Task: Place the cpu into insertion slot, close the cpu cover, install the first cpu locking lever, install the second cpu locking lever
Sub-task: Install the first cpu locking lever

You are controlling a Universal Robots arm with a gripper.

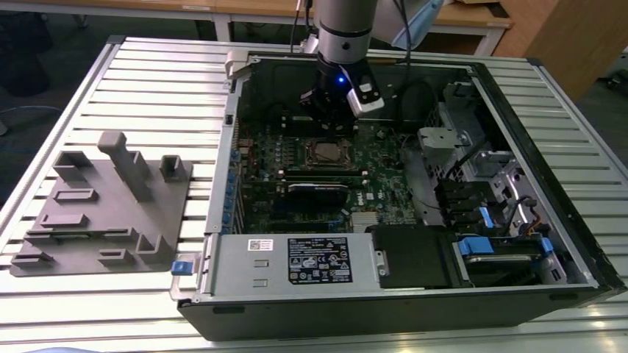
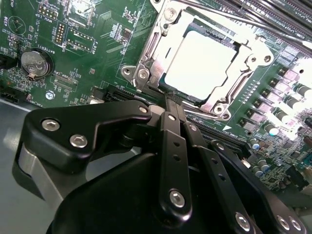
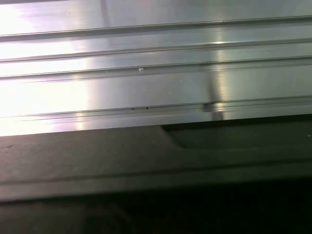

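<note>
The cpu (image 2: 204, 66) in the insertion slot (image 2: 150, 49)

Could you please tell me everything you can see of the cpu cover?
The cpu cover is a thin, shiny silvery metal frame with a square window, through which the pale grey top of the cpu shows. It lies flat, lowered around the chip, on the green motherboard inside the open computer case, with round screw heads at its corners. The shut pincer hangs with its tip right at one edge of the frame; whether it touches cannot be told.
</note>
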